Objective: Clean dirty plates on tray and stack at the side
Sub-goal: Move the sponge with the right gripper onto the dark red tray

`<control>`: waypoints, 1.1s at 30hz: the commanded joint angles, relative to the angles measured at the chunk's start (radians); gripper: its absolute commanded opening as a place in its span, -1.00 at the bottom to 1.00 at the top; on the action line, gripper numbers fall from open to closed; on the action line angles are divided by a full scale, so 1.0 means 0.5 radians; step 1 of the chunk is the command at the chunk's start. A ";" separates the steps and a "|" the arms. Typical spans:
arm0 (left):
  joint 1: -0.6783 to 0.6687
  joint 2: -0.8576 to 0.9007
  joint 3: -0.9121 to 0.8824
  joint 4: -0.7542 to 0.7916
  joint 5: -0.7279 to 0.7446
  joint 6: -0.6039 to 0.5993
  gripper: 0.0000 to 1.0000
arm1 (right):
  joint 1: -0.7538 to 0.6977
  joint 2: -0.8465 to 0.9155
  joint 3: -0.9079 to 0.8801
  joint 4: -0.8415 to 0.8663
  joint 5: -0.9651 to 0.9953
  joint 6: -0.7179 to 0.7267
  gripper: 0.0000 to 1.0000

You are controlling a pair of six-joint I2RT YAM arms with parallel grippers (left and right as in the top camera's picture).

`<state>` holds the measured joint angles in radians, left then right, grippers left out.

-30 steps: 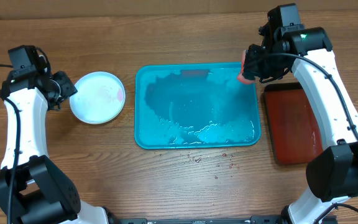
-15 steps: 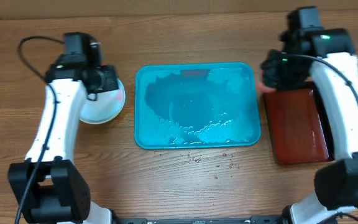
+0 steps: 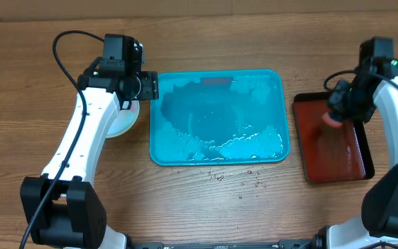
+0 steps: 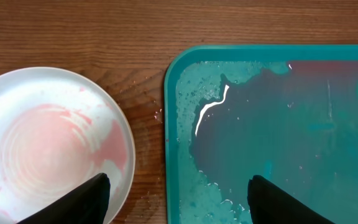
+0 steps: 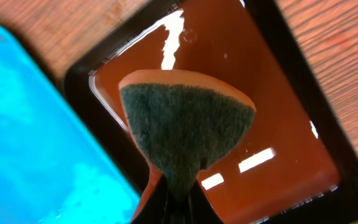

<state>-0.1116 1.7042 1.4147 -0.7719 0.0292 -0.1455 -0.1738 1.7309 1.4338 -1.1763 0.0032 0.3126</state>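
Seen from overhead, a large turquoise tray (image 3: 216,117) sits at the centre of a brown wood-grain table (image 3: 199,41). It holds a shallow pool of water with pale suds gathered toward 5 o'clock and a faint reddish tint near its 12 o'clock rim. At 9 o'clock, just beside the tray with a strip of bare wood between them, a white plate (image 4: 48,146) lies flat on the table, its centre smeared with thin pink-red sauce; from above, the left arm covers much of it. The left pincer (image 4: 179,199) hangs over the gap between plate and tray, fingers wide apart and holding nothing. At 3 o'clock from the turquoise tray is a narrower dark red tray (image 3: 334,149) with a glossy, wet-looking floor. Above it the right pincer (image 5: 178,202) is clamped on a sponge (image 5: 185,134), orange with a dark green scouring face; whether the sponge touches the red tray cannot be told. Small red drops (image 3: 244,183) dot the table at 6 o'clock.
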 commanded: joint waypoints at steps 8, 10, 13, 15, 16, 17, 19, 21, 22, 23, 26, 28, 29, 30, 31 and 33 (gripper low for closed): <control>-0.014 0.003 0.045 0.004 0.018 0.037 0.46 | -0.012 -0.026 -0.481 0.494 0.005 -0.013 -0.81; -0.014 0.003 0.045 0.005 0.033 0.037 0.47 | -0.012 -0.026 -0.481 0.519 -0.002 -0.027 -0.70; -0.014 0.003 0.045 0.019 0.032 0.038 0.49 | -0.012 -0.026 -0.481 0.526 -0.057 -0.067 -0.38; -0.014 0.002 0.048 0.022 0.034 0.038 0.53 | -0.012 -0.026 -0.481 0.526 -0.089 -0.066 -0.24; -0.014 -0.001 0.059 0.015 0.034 0.038 0.57 | -0.012 -0.027 -0.477 0.522 -0.116 -0.067 -0.19; -0.014 -0.002 0.082 -0.007 0.033 0.038 0.60 | -0.012 -0.027 -0.460 0.498 -0.139 -0.067 -0.15; -0.014 -0.002 0.172 -0.089 0.032 0.039 0.62 | -0.011 -0.035 -0.380 0.409 -0.153 -0.066 -0.10; -0.014 -0.002 0.298 -0.195 0.032 0.039 0.65 | -0.010 -0.068 -0.260 0.303 -0.153 -0.076 -0.08; -0.014 -0.002 0.369 -0.252 0.031 0.039 0.65 | -0.010 -0.088 -0.204 0.259 -0.153 -0.085 -0.07; -0.014 -0.002 0.447 -0.317 0.031 0.039 0.65 | -0.010 -0.117 -0.129 0.206 -0.158 -0.107 -0.06; -0.013 -0.002 0.699 -0.514 0.023 0.038 0.88 | -0.010 -0.245 0.142 0.060 -0.161 -0.113 0.01; -0.013 -0.002 0.803 -0.587 0.023 0.039 1.00 | -0.010 -0.324 0.285 -0.014 -0.162 -0.120 0.05; -0.013 -0.002 0.832 -0.606 0.023 0.039 1.00 | -0.010 -0.364 0.350 -0.048 -0.160 -0.120 0.11; -0.013 -0.002 0.846 -0.610 0.023 0.039 1.00 | -0.010 -0.410 0.418 -0.083 -0.159 -0.121 0.17; -0.013 -0.002 0.845 -0.612 0.024 0.038 1.00 | -0.010 -0.459 0.477 -0.114 -0.160 -0.131 0.22; -0.013 0.003 0.842 -0.611 0.024 0.038 1.00 | -0.010 -0.549 0.563 -0.176 -0.158 -0.172 0.50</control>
<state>-0.1116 1.7035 1.8244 -1.0672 0.0326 -0.1379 -0.1764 1.5478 1.6409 -1.2327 -0.0738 0.2489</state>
